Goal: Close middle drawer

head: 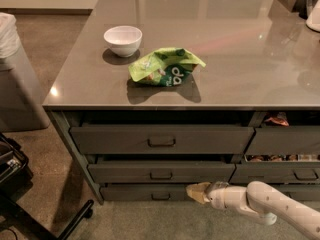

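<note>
Middle drawer sits in the left, wide stack of the grey-green cabinet, between a top drawer and a low bottom drawer; it stands pulled out a little, with a dark strip of its inside showing behind the front panel, and its small loop handle is at the centre of the panel. In the camera view the top drawer juts out further than the middle one. The gripper is low and right of the handle, its tan tip just under the middle drawer's lower edge and in front of the bottom drawer's face; how far it is open cannot be told, it has hold of nothing visible, and whether it touches either panel is unclear. Its white arm reaches in from the lower right corner. On the grey countertop a white bowl stands near the left edge, with a crumpled green bag just beside it to the right. Narrower drawers at the right are partly open with small items inside. A pale bin stands on the floor to the left
</note>
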Robot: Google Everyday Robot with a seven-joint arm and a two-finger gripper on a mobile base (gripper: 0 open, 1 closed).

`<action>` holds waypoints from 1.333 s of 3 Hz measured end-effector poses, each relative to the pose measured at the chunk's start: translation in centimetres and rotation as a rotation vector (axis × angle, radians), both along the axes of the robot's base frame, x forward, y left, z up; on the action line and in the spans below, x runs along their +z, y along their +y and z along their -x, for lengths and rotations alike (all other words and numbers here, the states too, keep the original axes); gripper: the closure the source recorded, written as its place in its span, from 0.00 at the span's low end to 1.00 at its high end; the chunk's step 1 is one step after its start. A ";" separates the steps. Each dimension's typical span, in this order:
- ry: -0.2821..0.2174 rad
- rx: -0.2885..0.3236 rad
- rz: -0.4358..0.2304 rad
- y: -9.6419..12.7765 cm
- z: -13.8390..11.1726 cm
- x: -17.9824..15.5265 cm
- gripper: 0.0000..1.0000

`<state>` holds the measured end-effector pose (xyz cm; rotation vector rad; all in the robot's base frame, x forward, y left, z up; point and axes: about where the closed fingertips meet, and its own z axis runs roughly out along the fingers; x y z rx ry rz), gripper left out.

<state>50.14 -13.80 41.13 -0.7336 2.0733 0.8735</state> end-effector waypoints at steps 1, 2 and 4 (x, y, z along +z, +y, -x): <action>0.000 0.000 0.000 0.0 0.0 0.0 0.58; 0.000 0.000 0.000 0.0 0.0 0.0 0.35; 0.000 0.000 0.000 0.0 0.0 0.0 0.00</action>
